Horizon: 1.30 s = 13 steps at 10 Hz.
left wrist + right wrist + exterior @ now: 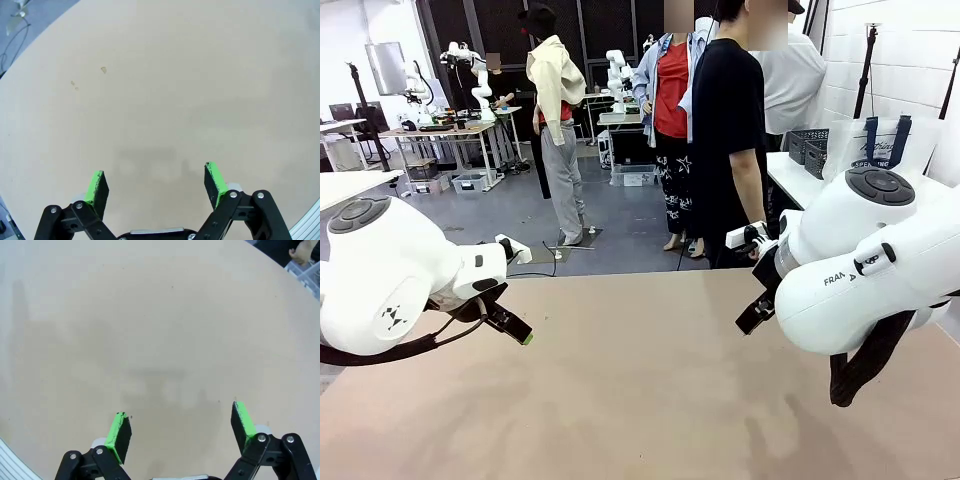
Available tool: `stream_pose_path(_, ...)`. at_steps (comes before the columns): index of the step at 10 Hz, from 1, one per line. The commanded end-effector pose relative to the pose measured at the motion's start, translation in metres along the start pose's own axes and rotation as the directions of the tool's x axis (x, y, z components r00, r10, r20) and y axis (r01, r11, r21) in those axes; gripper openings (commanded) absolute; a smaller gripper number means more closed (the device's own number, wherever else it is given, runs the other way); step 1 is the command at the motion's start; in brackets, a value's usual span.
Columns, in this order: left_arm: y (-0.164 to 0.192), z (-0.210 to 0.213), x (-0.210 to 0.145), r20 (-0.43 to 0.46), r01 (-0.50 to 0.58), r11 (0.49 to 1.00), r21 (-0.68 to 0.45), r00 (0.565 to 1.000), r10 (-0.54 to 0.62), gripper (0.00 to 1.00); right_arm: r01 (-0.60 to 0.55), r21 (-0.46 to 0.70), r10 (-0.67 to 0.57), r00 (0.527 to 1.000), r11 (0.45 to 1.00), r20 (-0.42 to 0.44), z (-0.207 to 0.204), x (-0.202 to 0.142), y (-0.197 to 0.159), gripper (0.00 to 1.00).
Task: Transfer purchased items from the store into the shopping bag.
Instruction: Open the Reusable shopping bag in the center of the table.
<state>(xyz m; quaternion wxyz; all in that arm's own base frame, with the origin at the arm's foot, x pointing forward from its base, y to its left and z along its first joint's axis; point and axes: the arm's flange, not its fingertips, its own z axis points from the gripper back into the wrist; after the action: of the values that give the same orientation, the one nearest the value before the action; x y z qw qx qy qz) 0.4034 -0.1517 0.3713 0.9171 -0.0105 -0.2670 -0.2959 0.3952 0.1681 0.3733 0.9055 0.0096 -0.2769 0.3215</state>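
tan table [640,400], bag [885,150] beyond right hand [179,422]

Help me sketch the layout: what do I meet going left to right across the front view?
left gripper → right gripper → basket → bag

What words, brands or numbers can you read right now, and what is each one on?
"FRAN": on the white casing of the right arm; the rest of the word is hidden.
Dark lettering on the shopping bag, below its handles: too blurred to read.
Small dark emblem on the left arm: no readable letters.
The table: no print on it.
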Motion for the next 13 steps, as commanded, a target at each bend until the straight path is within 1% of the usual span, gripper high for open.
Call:
stream_pose_path(1, 0.0007, 0.0, -0.0002, 0.0, -0.001, 1.0, 0.001, 1.0, 0.001, 1.0, 0.001, 0.0, -0.001, 1.0, 1.0, 0.0, 0.0, 0.0, -0.0001, 1.0)
stream_pose_path(13, 0.0007, 0.0, -0.0002, 0.0, -0.001, 1.0, 0.001, 1.0, 0.001, 1.0, 0.001, 0.0, -0.001, 1.0, 1.0, 0.0, 0.0, 0.0, -0.0001, 1.0)
